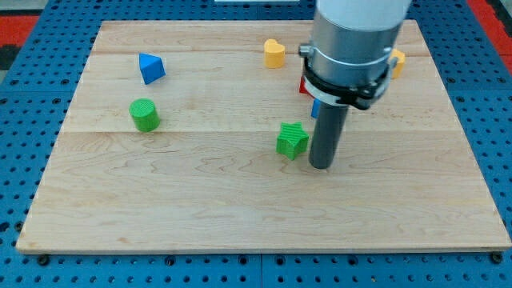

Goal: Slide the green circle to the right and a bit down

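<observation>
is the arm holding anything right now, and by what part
Nothing is held. My tip rests on the board just right of the green star, far from the green circle.

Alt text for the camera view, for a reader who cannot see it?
My tip rests just right of a green star-shaped block, mid-board; the green circle block sits far to the view's left, below a blue triangular block, on the wooden board.

my tip [321, 166] beside green star [293, 140] — green circle [145, 115] well apart

A robotics lab bench: a wooden board [240, 216] lies on a blue perforated mounting table [24, 112].
</observation>
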Available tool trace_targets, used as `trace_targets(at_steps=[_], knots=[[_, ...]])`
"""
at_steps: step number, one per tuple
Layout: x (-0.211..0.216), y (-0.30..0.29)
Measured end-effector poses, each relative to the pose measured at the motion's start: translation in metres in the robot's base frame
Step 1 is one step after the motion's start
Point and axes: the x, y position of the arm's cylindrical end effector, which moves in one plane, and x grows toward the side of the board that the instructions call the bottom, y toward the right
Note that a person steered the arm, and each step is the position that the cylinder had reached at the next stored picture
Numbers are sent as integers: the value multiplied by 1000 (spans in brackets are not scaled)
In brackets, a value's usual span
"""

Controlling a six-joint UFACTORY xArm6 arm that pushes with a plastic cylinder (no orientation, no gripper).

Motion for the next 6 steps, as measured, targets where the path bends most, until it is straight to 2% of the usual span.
trace_targets(at_steps=[1, 2, 3, 5, 6], knots=[[0, -48], [15, -62], [22, -114], [-91, -152], [-103, -254]])
